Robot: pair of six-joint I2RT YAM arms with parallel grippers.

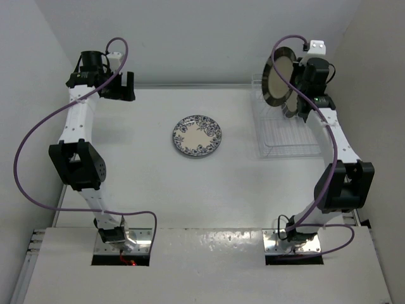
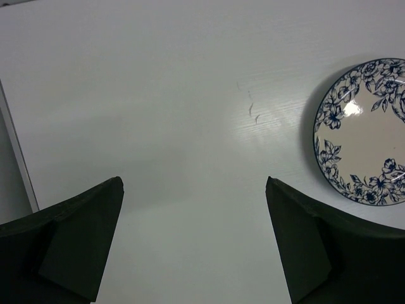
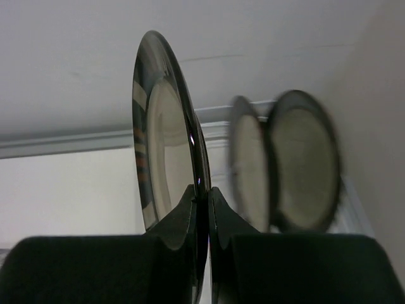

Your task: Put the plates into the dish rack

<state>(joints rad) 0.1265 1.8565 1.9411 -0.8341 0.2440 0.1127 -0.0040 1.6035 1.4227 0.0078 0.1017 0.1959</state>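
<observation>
My right gripper (image 1: pixel 302 81) (image 3: pixel 202 193) is shut on the rim of a dark-rimmed plate (image 1: pixel 279 75) (image 3: pixel 161 133), held upright on edge above the far end of the white wire dish rack (image 1: pixel 285 133). Two more dark-rimmed plates (image 3: pixel 250 164) (image 3: pixel 304 161) stand upright just beyond it, blurred; one shows in the top view (image 1: pixel 293 106). The white plate with blue flowers (image 1: pixel 197 135) (image 2: pixel 364 130) lies flat on the table's middle. My left gripper (image 1: pixel 123 87) (image 2: pixel 193 183) is open and empty, raised at the far left, left of that plate.
White walls close in the table at the back and both sides. The rack stands close to the right wall. Purple cables loop off both arms.
</observation>
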